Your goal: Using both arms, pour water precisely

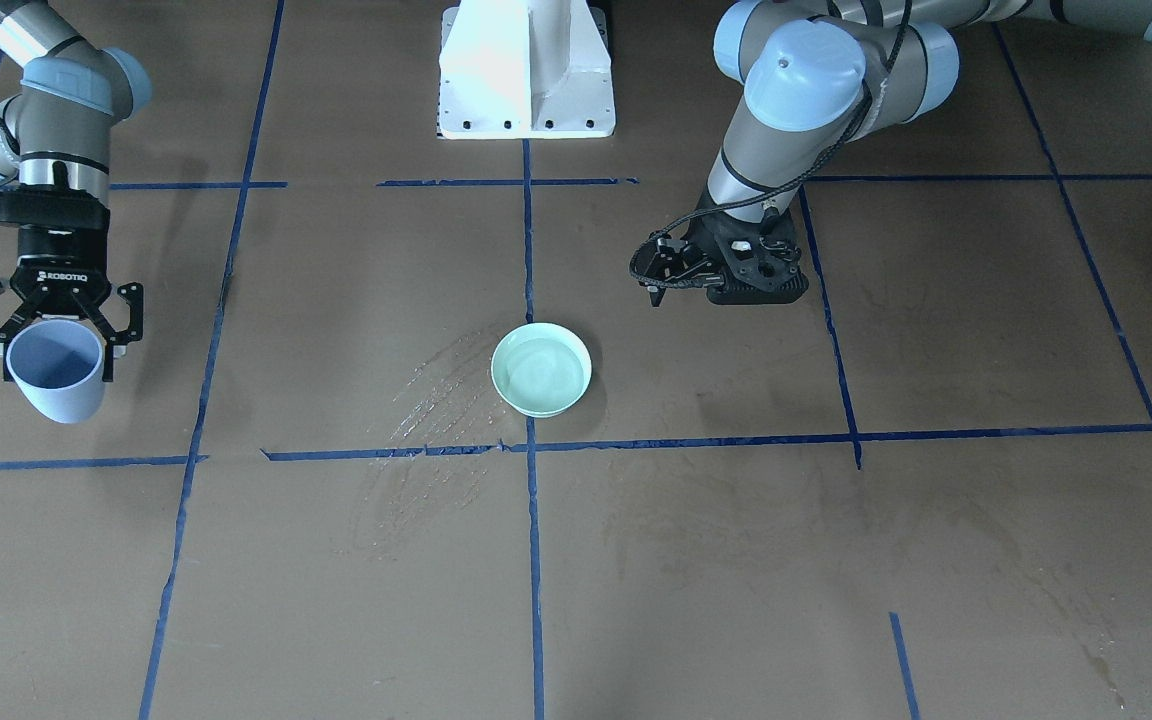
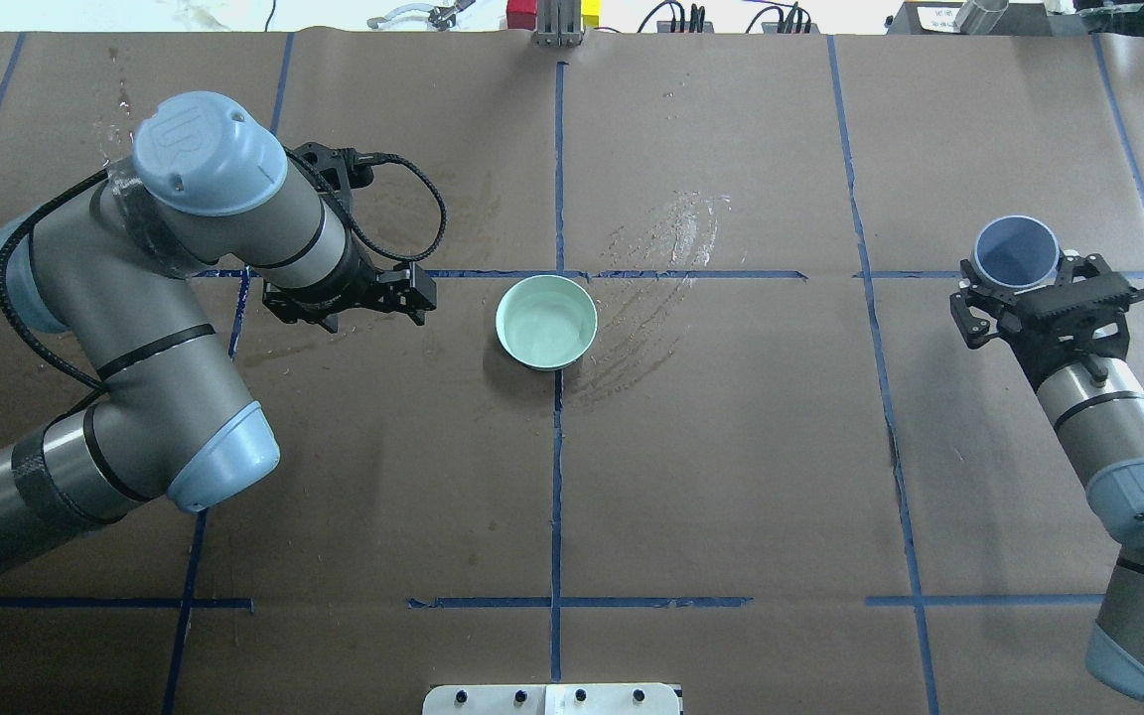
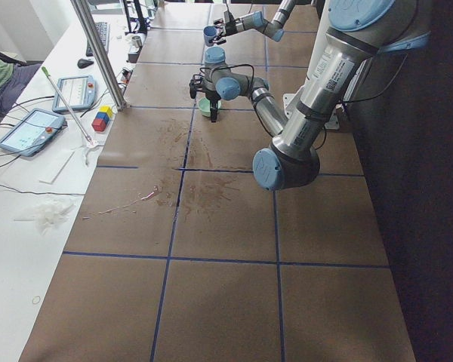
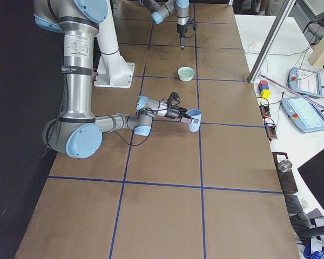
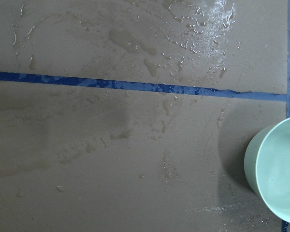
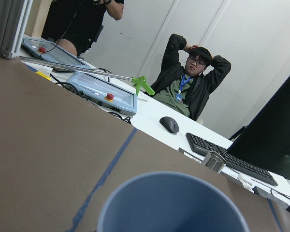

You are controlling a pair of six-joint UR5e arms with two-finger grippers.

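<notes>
The right pincer (image 1: 56, 318) grips a blue cup (image 1: 56, 370), tilted, well apart from the mint bowl (image 1: 541, 368) at mid-table. The left pincer (image 2: 413, 293), jaws wide open and empty, hovers near the bowl. Water (image 1: 543, 365) sheens faintly in the bowl. To pour well, the cup's lip should come over the bowl first. The cup looks smooth plastic; the brown table (image 1: 736, 560) looks like matte paper, with wet streaks (image 1: 436, 395).

The white word "ROBOTIQ" stood on the black body of the right arm's two-finger gripper (image 1: 56, 318), just above the blue cup it held. A raised "UR" mark showed on the light blue round joint cap (image 2: 207, 151) of the left arm. Other labels were too small to read.
</notes>
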